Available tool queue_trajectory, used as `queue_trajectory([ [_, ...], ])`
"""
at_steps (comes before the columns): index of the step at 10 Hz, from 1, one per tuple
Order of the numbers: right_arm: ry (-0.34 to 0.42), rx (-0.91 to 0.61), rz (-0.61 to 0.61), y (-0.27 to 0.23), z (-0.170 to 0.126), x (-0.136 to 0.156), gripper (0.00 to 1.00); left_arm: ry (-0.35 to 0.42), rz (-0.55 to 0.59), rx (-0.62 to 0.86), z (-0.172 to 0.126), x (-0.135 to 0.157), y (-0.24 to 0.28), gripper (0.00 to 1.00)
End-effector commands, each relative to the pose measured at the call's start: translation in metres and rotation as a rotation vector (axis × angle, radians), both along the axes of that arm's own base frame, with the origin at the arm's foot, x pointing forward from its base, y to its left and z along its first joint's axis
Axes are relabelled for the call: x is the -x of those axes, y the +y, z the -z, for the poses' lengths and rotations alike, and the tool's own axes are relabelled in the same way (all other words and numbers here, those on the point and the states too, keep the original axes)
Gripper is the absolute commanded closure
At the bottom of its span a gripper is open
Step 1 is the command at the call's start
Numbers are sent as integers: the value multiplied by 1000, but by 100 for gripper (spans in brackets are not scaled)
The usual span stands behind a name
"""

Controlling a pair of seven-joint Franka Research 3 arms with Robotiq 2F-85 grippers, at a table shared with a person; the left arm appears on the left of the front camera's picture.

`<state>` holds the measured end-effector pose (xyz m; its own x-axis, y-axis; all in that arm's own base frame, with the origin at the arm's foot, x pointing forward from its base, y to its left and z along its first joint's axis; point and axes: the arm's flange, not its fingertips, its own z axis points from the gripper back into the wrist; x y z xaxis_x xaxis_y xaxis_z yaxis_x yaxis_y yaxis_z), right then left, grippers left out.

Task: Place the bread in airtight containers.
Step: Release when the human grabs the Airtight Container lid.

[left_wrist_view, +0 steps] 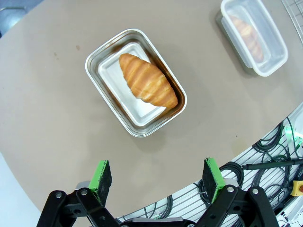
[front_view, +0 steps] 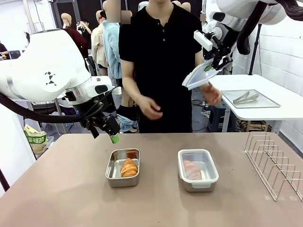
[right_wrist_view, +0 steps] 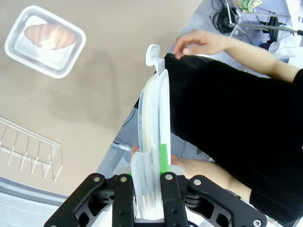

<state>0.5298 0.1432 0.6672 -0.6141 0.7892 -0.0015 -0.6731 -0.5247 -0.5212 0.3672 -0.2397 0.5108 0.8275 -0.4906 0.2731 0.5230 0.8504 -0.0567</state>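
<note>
- Front view: On the brown desk (front_view: 57, 189) stand two small rectangular shiny steel tins with rounded corners. The open tin (front_view: 123, 167), left of centre, holds a golden-brown ridged croissant (front_view: 129, 167); the closed tin (front_view: 198, 170), just right of centre, already carries its clear white-rimmed plastic lid, with a second croissant (front_view: 191, 169) dimly seen through it. The left gripper (front_view: 108, 129) hangs above the desk, behind and left of the open tin, holding nothing. The right gripper (front_view: 209, 64) is raised high at the far right, its jaws closed on a spare clear lid (front_view: 199, 75) held tilted, beside the hand (front_view: 211, 93) of a person in a black shirt. A wire rack (front_view: 274, 163) sits at the desk's right edge.
- Left wrist view: The green-padded fingers (left_wrist_view: 101, 174) stand wide apart and empty – the open tin (left_wrist_view: 102, 52) lies well beyond them, the croissant (left_wrist_view: 147, 80) diagonal across its floor, touching no lid. The lidded tin (left_wrist_view: 279, 56) is at upper right.
- Right wrist view: The jaws pinch the spare lid (right_wrist_view: 154, 118) edge-on near one short end, its tab pointing away. The lidded tin (right_wrist_view: 45, 41) lies far below on the desk.
- Handling, as judged: the lid is light, thin, slightly flexible and smooth – an edge pinch may let it pivot, so seat it level and press at the rim. The croissant is light, soft and flaky; grip gently across its middle if at all. The tin is stiff but may slide on the desk.
</note>
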Motion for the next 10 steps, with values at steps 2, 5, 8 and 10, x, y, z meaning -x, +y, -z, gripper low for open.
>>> queue_trajectory([
  [2,6,-6,-1,0,1,1,100,0,-1,3,0,-1,1,0],
  [5,6,-6,-1,0,1,1,100,0,-1,3,0,-1,1,0],
  [8,6,-6,-1,0,1,1,100,0,-1,3,0,-1,1,0],
  [10,6,-6,-1,0,1,1,100,0,-1,3,0,-1,1,0],
])
